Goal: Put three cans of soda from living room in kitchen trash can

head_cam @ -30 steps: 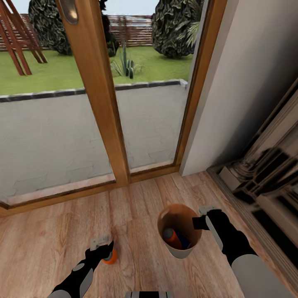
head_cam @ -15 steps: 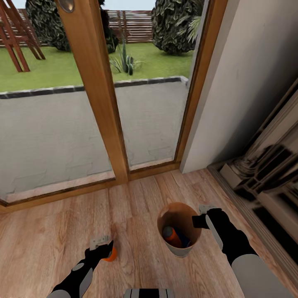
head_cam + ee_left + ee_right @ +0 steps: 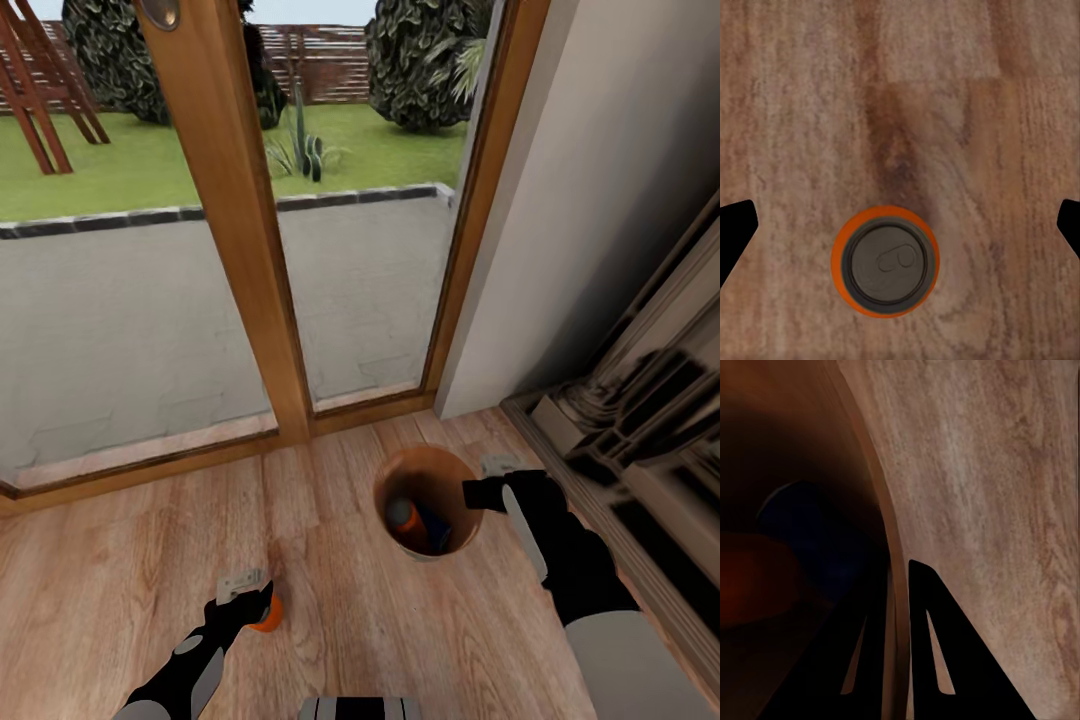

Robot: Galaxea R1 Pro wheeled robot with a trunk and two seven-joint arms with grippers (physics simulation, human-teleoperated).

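The tash can [image 3: 462, 540] stands on the wood floor near the glass door, copper-brown inside. It holds an orange can of soda [image 3: 405, 518] and a dark blue one [image 3: 436, 530]. My right gripper [image 3: 482, 491] is shut on its right rim. In the right wrist view the fingers [image 3: 934, 645] straddle the rim wall [image 3: 879, 532], with the blue can [image 3: 802, 529] in the dark inside. A third orange can [image 3: 268, 612] stands upright on the floor to the left. My left gripper [image 3: 250, 592] hangs open just above this can [image 3: 885, 261], its fingertips wide apart.
A wood-framed glass door [image 3: 235, 250] to a patio closes off the far side. A grey wall corner [image 3: 560, 220] and a glossy dark cabinet front [image 3: 650, 430] line the right. Bare wood floor [image 3: 110, 580] lies to the left.
The right gripper and the tash can it grips have shifted away from me toward the door. The left arm and the orange can under it have stayed put.
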